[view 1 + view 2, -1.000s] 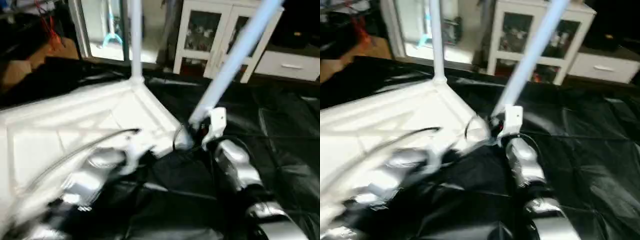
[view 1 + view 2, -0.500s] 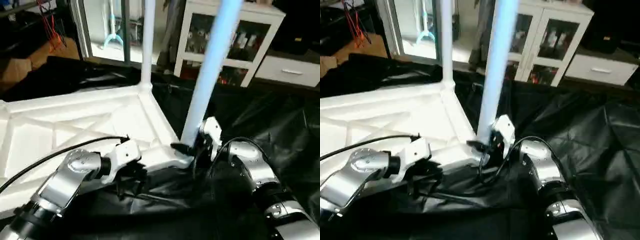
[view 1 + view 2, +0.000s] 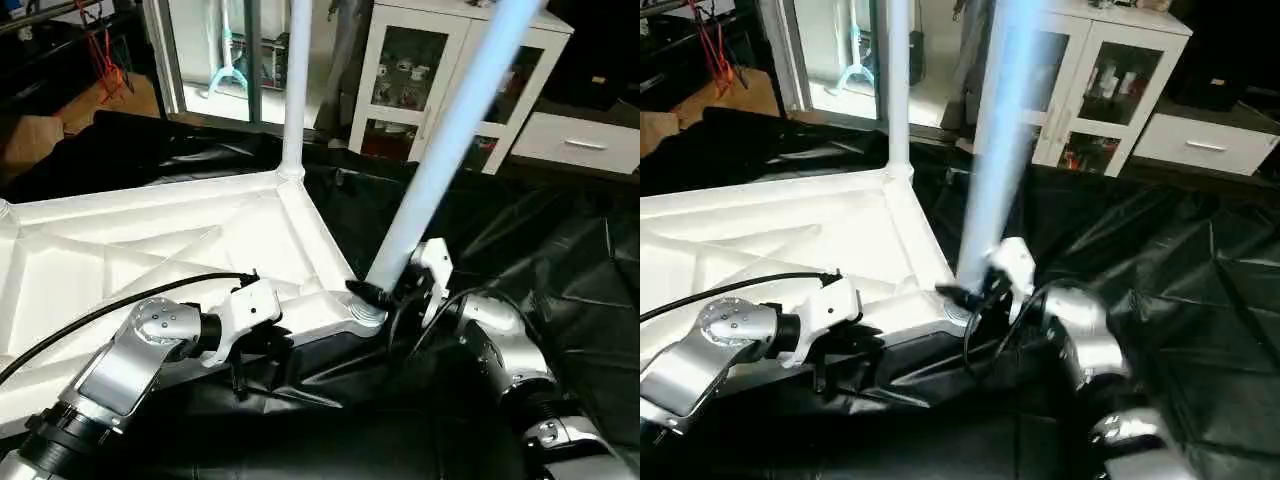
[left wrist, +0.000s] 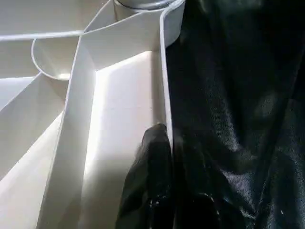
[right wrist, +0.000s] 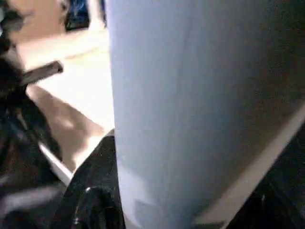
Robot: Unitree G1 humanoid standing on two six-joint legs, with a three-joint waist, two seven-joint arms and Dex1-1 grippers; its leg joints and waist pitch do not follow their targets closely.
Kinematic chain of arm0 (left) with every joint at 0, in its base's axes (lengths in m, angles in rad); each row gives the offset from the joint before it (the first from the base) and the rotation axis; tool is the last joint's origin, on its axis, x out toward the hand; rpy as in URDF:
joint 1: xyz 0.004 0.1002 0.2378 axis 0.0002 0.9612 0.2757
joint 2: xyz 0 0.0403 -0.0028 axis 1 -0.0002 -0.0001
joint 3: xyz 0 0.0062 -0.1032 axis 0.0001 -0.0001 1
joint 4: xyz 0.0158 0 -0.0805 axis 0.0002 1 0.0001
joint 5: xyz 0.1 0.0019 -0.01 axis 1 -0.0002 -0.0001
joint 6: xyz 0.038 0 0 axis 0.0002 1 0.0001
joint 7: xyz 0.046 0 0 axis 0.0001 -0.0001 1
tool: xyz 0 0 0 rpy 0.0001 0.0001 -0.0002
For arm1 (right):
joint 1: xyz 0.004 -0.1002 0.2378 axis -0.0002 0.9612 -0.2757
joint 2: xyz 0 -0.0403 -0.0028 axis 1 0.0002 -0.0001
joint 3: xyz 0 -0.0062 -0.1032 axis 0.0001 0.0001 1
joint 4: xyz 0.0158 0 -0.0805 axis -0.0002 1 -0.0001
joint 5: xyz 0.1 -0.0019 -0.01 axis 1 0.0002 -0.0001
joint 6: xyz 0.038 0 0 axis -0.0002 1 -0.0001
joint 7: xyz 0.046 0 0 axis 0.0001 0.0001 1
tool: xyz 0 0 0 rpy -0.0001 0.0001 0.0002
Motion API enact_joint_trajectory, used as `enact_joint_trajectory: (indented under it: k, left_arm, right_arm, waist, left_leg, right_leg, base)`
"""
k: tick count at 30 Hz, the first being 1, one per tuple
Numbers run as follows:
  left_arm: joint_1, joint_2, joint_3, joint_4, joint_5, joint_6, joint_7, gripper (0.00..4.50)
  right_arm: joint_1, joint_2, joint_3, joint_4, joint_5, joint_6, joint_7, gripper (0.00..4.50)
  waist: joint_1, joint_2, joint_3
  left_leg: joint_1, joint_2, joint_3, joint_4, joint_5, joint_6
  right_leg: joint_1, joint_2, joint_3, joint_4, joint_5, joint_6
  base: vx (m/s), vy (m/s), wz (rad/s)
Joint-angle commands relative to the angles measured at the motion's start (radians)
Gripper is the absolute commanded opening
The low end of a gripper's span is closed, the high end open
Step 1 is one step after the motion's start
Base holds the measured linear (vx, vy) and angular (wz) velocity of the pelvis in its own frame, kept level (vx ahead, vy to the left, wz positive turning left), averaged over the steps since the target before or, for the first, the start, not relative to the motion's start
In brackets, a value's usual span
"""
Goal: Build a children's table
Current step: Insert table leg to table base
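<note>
Risk first: the leg (image 3: pixel 440 150) in my right gripper (image 3: pixel 385 292) leans toward the upper right of the frame, not square to its corner socket (image 3: pixel 365 308). If I push down like this I judge it jams or levers the corner up. Right jaws are about half open, clamped round the leg's base just above the socket.

Left gripper (image 3: pixel 255 350), jaws shut, pinches the tabletop (image 3: pixel 150 250) rim at lower centre. A thin edge, so it could slip, and the slick black sheet (image 3: pixel 540 240) under it lets the top slide.

The top lies underside up, centre-left: white glossy plastic, diagonal ribs, round corner sockets. A second leg (image 3: pixel 297 80) stands upright in the far corner, top centre. Legs are smooth white tapered tubes.
</note>
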Motion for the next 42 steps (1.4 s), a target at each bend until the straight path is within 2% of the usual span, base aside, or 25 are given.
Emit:
enact_joint_trajectory:
  k: [1,4,8,9,10,13,16,18,23,26,27,32,35,38,42]
  left_arm:
    - [0.022,0.014,-0.051,0.016,0.01,0.009,-0.049,0.0]
    - [0.022,0.014,-0.051,0.015,0.009,0.009,-0.049,0.0]
    - [0.021,0.014,-0.053,0.015,0.01,0.009,-0.053,0.0]
    - [0.021,0.015,-0.054,0.016,0.01,0.01,-0.055,0.0]
    - [0.021,0.015,-0.054,0.016,0.01,0.01,-0.055,0.0]
    - [0.02,0.016,-0.056,0.017,0.012,0.01,-0.058,0.0]
    - [0.019,0.018,-0.058,0.017,0.013,0.01,-0.058,0.0]
    - [0.019,0.019,-0.059,0.017,0.013,0.011,-0.058,0.0]
    - [0.02,0.02,-0.059,0.018,0.013,0.011,-0.055,0.0]
    - [0.02,0.018,-0.059,0.017,0.012,0.012,-0.054,0.0]
    - [0.02,0.017,-0.06,0.018,0.012,0.011,-0.053,0.0]
    - [0.019,0.016,-0.062,0.022,0.013,0.008,-0.054,0.0]
    - [0.016,0.015,-0.063,0.025,0.014,0.007,-0.055,0.0]
    - [0.013,0.013,-0.064,0.029,0.015,0.003,-0.055,0.0]
    - [0.01,0.011,-0.066,0.031,0.015,0.004,-0.057,0.0]
  right_arm:
    - [0.078,-0.032,-0.02,0.167,-0.05,0.111,-0.133,1.9]
    - [0.104,-0.031,-0.033,0.147,-0.036,0.131,-0.13,1.9]
    - [0.139,-0.05,0.011,0.125,-0.086,0.101,-0.085,1.9]
    - [0.147,-0.064,0.04,0.116,-0.12,0.077,-0.077,1.9]
    - [0.148,-0.066,0.045,0.115,-0.125,0.073,-0.076,1.9]
    - [0.158,-0.106,0.132,0.115,-0.222,-0.007,-0.052,1.9]
    - [0.16,-0.122,0.165,0.119,-0.26,-0.026,-0.05,1.9]
    - [0.161,-0.125,0.173,0.118,-0.266,-0.027,-0.055,1.9]
    - [0.169,-0.121,0.19,0.119,-0.267,-0.048,-0.072,1.9]
    - [0.178,-0.11,0.181,0.116,-0.253,-0.041,-0.083,1.9]
    - [0.183,-0.09,0.151,0.11,-0.218,-0.006,-0.097,1.9]
    - [0.177,-0.056,0.083,0.105,-0.134,0.076,-0.123,1.9]
    - [0.171,-0.037,0.034,0.102,-0.07,0.129,-0.145,1.9]
    - [0.173,-0.031,0.018,0.097,-0.046,0.167,-0.143,1.9]
    - [0.174,-0.03,-0.005,0.098,-0.016,0.263,-0.134,1.9]
  waist:
    - [-0.002,0.031,0.024]
    - [0.0,0.032,0.026]
    - [0.001,0.031,0.024]
    - [0.003,0.031,0.025]
    - [0.003,0.031,0.025]
    - [0.003,0.03,0.025]
    - [0.003,0.029,0.027]
    - [0.004,0.028,0.028]
    - [0.005,0.028,0.028]
    - [0.004,0.028,0.029]
    - [0.004,0.028,0.029]
    - [0.002,0.031,0.026]
    - [0.002,0.032,0.024]
    - [0.003,0.033,0.022]
    - [0.004,0.033,0.02]
  left_leg:
    - [-0.011,0.049,-0.017,-0.085,-0.281,-0.004]
    - [-0.011,0.049,-0.015,-0.085,-0.283,-0.008]
    - [-0.011,0.048,-0.014,-0.083,-0.259,-0.006]
    - [-0.012,0.048,-0.013,-0.083,-0.248,-0.006]
    - [-0.011,0.049,-0.013,-0.083,-0.247,-0.007]
    - [-0.01,0.047,-0.011,-0.082,-0.247,-0.011]
    - [-0.011,0.046,-0.01,-0.082,-0.253,-0.009]
    - [-0.011,0.047,-0.012,-0.084,-0.276,-0.008]
    - [-0.011,0.048,-0.012,-0.085,-0.269,-0.008]
    - [-0.011,0.048,-0.012,-0.086,-0.284,-0.009]
    - [-0.011,0.048,-0.012,-0.086,-0.287,-0.009]
    - [-0.011,0.05,-0.013,-0.088,-0.299,-0.01]
    - [-0.01,0.051,-0.014,-0.088,-0.282,-0.009]
    - [-0.01,0.051,-0.013,-0.087,-0.264,-0.011]
    - [-0.01,0.05,-0.013,-0.086,-0.246,-0.013]
  right_leg:
    - [-0.016,-0.094,0.052,-0.096,-0.089,-0.182]
    - [-0.019,-0.094,0.051,-0.099,-0.095,-0.173]
    - [-0.016,-0.094,0.051,-0.097,-0.06,-0.169]
    - [-0.015,-0.094,0.05,-0.096,-0.043,-0.169]
    - [-0.016,-0.093,0.049,-0.096,-0.04,-0.168]
    - [-0.015,-0.092,0.048,-0.096,-0.032,-0.163]
    - [-0.015,-0.092,0.049,-0.097,-0.037,-0.161]
    - [-0.017,-0.091,0.05,-0.1,-0.08,-0.154]
    - [-0.017,-0.091,0.051,-0.099,-0.063,-0.155]
    - [-0.019,-0.091,0.051,-0.1,-0.081,-0.153]
    - [-0.019,-0.091,0.052,-0.101,-0.088,-0.151]
    - [-0.019,-0.092,0.053,-0.102,-0.097,-0.153]
    - [-0.017,-0.092,0.053,-0.099,-0.068,-0.16]
    - [-0.015,-0.092,0.052,-0.098,-0.037,-0.165]
    - [-0.011,-0.093,0.051,-0.095,-0.009,-0.168]
  base:
    - [0.0,0.0,0.0]
    - [0.0,0.0,0.0]
    - [0.0,0.0,0.0]
    - [0.0,0.0,0.0]
    - [0.0,0.0,0.0]
    - [0.0,0.0,0.0]
    - [0.0,0.0,0.0]
    - [0.0,0.0,0.0]
    - [0.0,0.0,0.0]
    - [0.0,0.0,0.0]
    - [0.0,0.0,0.0]
    - [0.0,0.0,0.0]
    - [0.0,0.0,0.0]
    - [0.0,0.0,0.0]
    - [0.0,0.0,0.0]
